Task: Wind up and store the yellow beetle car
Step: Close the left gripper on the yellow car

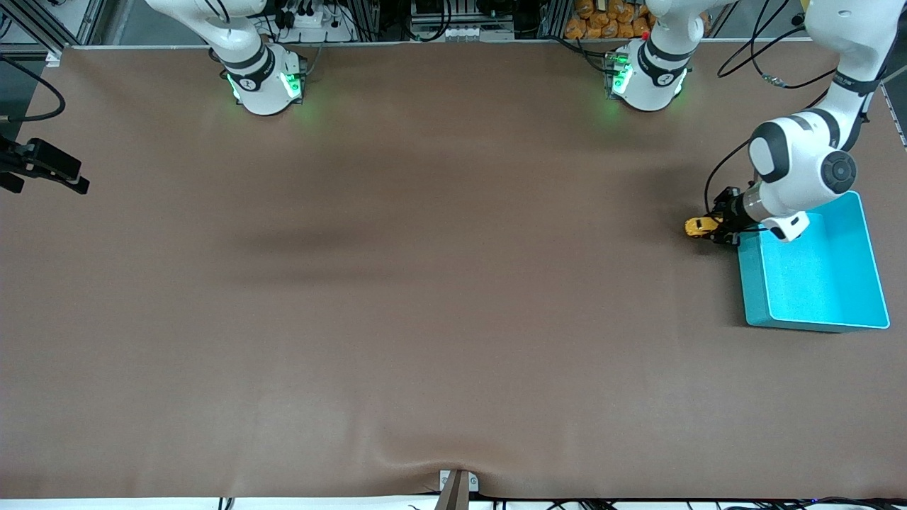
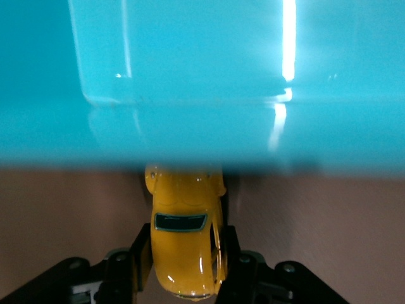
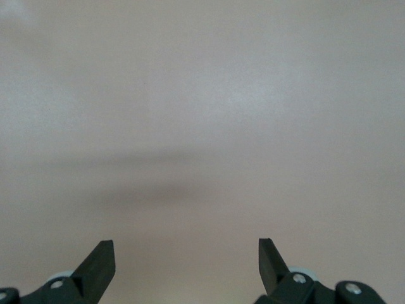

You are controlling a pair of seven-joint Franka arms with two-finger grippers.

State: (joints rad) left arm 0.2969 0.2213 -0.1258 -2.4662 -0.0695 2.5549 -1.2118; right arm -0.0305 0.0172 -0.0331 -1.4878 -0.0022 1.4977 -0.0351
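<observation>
The yellow beetle car (image 1: 700,226) (image 2: 183,244) is low at the table, just outside the turquoise bin (image 1: 755,287), beside the bin's wall that faces the right arm's end. My left gripper (image 1: 721,227) (image 2: 185,248) is shut on the car, with a black finger (image 2: 140,250) pressed on each flank. In the left wrist view the car's nose points at the bin's wall (image 2: 190,95), which fills that view close ahead. My right gripper (image 3: 186,259) hangs open over bare brown table, holding nothing. It is at the left edge of the front view.
The brown mat (image 1: 425,283) covers the whole table. My right gripper (image 1: 42,166) juts in at the right arm's end. A small metal bracket (image 1: 457,485) sits at the table edge nearest the front camera. The left arm's wrist (image 1: 801,166) hangs over the bin.
</observation>
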